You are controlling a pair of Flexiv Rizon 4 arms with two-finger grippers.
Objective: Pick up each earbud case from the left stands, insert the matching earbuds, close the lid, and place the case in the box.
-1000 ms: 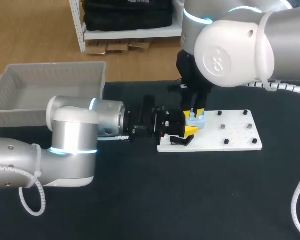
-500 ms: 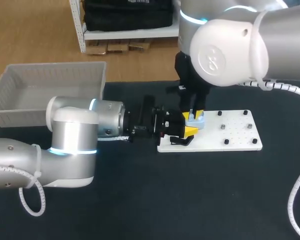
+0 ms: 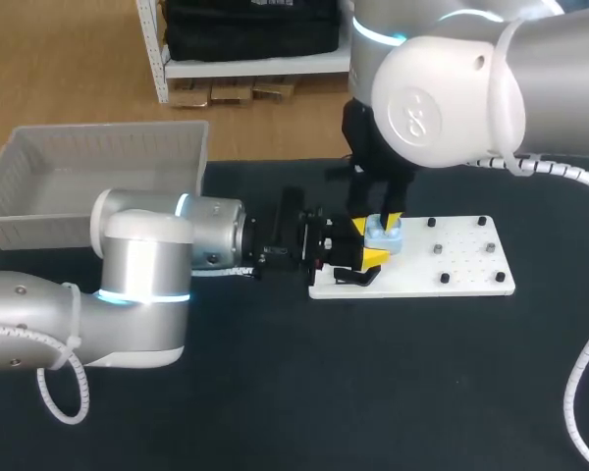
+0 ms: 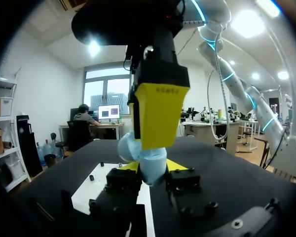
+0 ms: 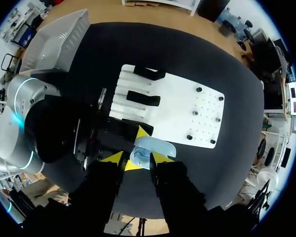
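A light-blue earbud case (image 3: 383, 234) hangs just above the left end of the white board (image 3: 461, 265). My left gripper (image 3: 366, 255) comes in from the side and is shut on the case's lower part (image 4: 150, 163). My right gripper (image 3: 377, 224) points straight down over the case. Its yellow fingers (image 4: 160, 116) flank an earbud in the open case and stand a little apart from it, so it is open (image 5: 137, 159).
Two black stands (image 5: 143, 98) sit on the board's left half, and several small dark pegs (image 3: 438, 249) dot its right half. A grey basket (image 3: 98, 157) stands at the table's far left corner. My left arm lies across the table's left side.
My right gripper's fingers have spread apart around an earbud. The right arm shifted slightly left. My left gripper has kept still with the case.
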